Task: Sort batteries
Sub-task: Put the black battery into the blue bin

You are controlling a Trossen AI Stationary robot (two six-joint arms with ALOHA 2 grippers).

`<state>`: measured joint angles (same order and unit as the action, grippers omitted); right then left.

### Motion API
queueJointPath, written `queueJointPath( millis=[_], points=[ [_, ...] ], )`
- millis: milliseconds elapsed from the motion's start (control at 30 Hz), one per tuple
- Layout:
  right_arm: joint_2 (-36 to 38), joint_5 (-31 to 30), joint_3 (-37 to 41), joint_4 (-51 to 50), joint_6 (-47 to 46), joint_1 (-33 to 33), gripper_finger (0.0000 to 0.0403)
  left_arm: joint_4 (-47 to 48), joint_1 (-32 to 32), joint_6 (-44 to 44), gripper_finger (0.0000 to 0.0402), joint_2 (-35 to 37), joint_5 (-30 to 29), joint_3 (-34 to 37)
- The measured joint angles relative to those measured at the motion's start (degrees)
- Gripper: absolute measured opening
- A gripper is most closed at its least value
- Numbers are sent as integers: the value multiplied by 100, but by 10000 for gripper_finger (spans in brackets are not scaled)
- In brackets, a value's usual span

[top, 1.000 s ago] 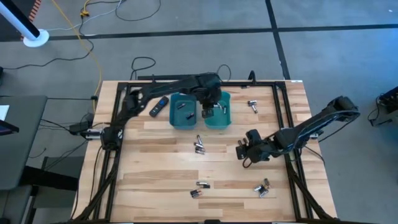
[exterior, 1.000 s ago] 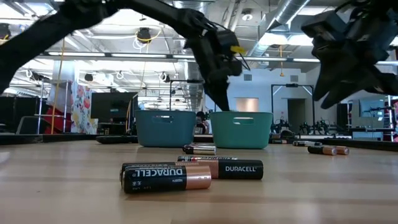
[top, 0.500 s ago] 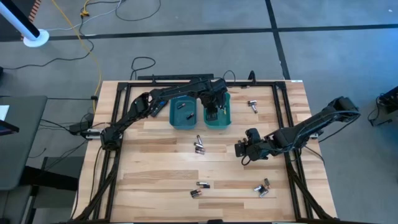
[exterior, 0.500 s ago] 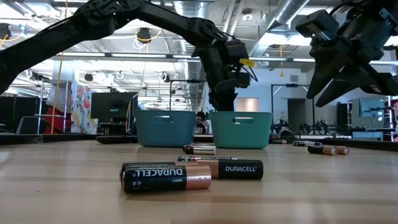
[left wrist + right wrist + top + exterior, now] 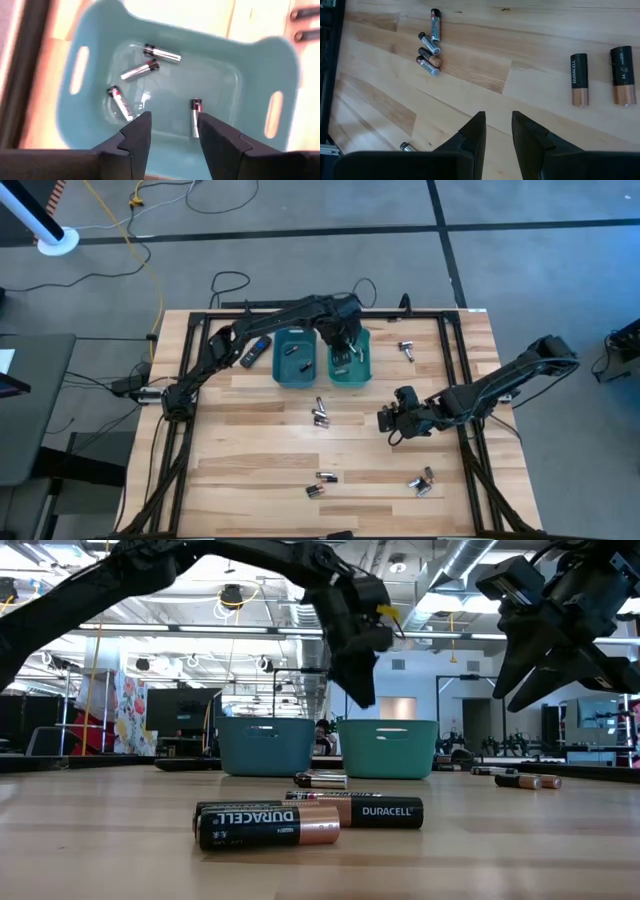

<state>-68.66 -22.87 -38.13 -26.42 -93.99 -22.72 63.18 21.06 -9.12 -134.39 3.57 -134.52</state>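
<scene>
1. The word DURACELL was readable on the two dark batteries with copper ends [image 5: 305,818] lying closest to the low camera, and again on a black-and-copper pair [image 5: 601,77] in the right wrist view
2. The print on the silvery batteries [image 5: 150,68] inside the right teal bin [image 5: 350,358] was too small to read; four of them lay on its smooth plastic bottom
3. The left gripper [image 5: 172,131] hung above this bin with its fingers spread and nothing between them
4. The left teal bin [image 5: 294,357] had a dark cell or two inside, hard to make out from above
5. The right gripper [image 5: 495,131] hovered over the bare wooden table [image 5: 250,440], near its right side, with a narrow gap between its fingers and nothing between them
6. More batteries lay loose on the pale planks: a cluster [image 5: 320,413] in front of the bins, a group [image 5: 320,483] near the front edge, another group [image 5: 421,481] at the front right, and some [image 5: 406,349] beside the right bin
7. A flat black device [image 5: 256,351] lay just left of the bins, partly under the left arm
8. In the low view both bins showed only their outer walls, so their contents were hidden
</scene>
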Motion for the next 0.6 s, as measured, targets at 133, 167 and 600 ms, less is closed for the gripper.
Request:
queueJointPath(
  millis=[133, 167, 600],
  points=[
    [0, -2, 0, -12, 261, 0, 111, 104, -21, 679, 154, 403, -6, 0],
    [0, -2, 0, -13, 331, 0, 111, 144, -51, 896, 154, 510, -12, -1],
    [0, -2, -2, -10, 1229, -708, 111, 1168, -1735, 2054, 154, 1080, -1403, -4]
  ],
)
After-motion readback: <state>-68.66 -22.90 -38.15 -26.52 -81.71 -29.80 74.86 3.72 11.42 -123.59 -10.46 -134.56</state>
